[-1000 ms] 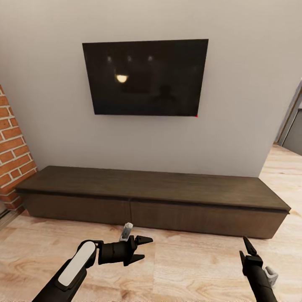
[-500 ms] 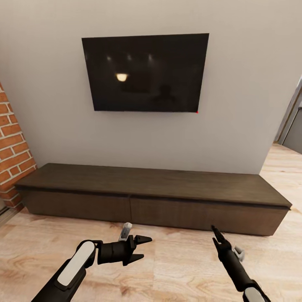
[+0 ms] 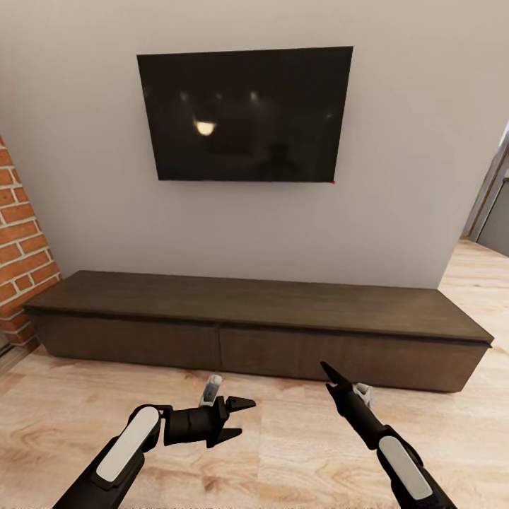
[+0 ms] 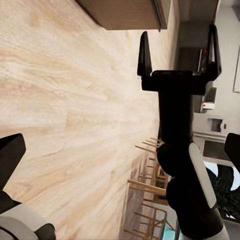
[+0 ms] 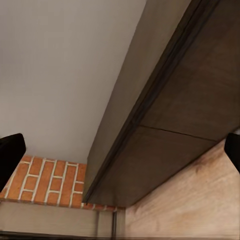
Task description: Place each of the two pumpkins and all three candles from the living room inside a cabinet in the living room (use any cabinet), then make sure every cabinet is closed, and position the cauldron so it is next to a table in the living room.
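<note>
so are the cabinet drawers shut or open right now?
Shut. Both drawer fronts of the cabinet sit flush under the top; no pale interior shows.

A pale wooden plank floor (image 3: 297, 452) carries the long dark-brown cabinet (image 3: 254, 322), which stands against the wall with both drawer fronts flush; its top is bare.

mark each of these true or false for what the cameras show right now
1. Both drawer fronts of the cabinet are shut. True.
2. A pumpkin sits on top of the cabinet. False: its top is bare.
3. The left gripper is open and holds nothing. True.
4. The right gripper touches the cabinet. False: it hangs over the floor in front of it.
5. A dark television hangs on the wall above the cabinet. True.
</note>
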Controlling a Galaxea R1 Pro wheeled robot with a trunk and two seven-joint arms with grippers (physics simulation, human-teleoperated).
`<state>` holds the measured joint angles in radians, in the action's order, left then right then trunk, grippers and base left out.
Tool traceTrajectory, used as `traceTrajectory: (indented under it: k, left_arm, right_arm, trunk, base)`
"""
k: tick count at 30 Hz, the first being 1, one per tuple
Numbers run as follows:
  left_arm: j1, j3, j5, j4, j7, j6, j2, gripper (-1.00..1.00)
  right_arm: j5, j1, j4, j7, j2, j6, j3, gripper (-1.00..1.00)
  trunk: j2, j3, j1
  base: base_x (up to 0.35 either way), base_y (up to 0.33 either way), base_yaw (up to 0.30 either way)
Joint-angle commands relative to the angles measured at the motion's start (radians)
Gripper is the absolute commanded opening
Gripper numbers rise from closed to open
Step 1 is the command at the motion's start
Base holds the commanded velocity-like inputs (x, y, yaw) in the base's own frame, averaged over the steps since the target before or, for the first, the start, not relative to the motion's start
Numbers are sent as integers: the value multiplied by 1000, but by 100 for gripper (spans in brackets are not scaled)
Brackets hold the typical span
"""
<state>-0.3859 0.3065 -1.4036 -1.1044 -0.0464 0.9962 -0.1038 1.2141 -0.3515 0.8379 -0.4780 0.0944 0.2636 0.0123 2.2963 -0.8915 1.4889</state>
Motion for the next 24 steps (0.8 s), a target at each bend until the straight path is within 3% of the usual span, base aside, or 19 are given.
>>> traceTrajectory:
  k: [1,8,11,19,24]
  left_arm:
    - [-1,2,3,0,-5,1,-1,100]
    - [-1,1,3,0,-6,1,-2,100]
    - [-1,0,1,-4,-7,2,-3,100]
    - [-1,0,-1,-12,-7,4,-4,100]
    - [-1,11,-18,-15,-7,4,-2,100]
  right_arm:
    - [10,-2,2,-1,1,8,1,100]
    - [18,-7,12,-66,2,16,-2,100]
    - [85,-7,11,-156,6,26,-25,100]
    - [122,-7,10,-173,7,40,-42,100]
    - [117,-7,13,-164,22,89,-96,100]
  trunk:
    - [8,-4,4]
    - [57,-26,31]
    - [78,-36,42]
    - [134,-61,73]
    - [169,-76,92]
  base:
    - [0,0,0]
    - [0,0,0]
    - [0,0,0]
    - [0,0,0]
    - [0,0,0]
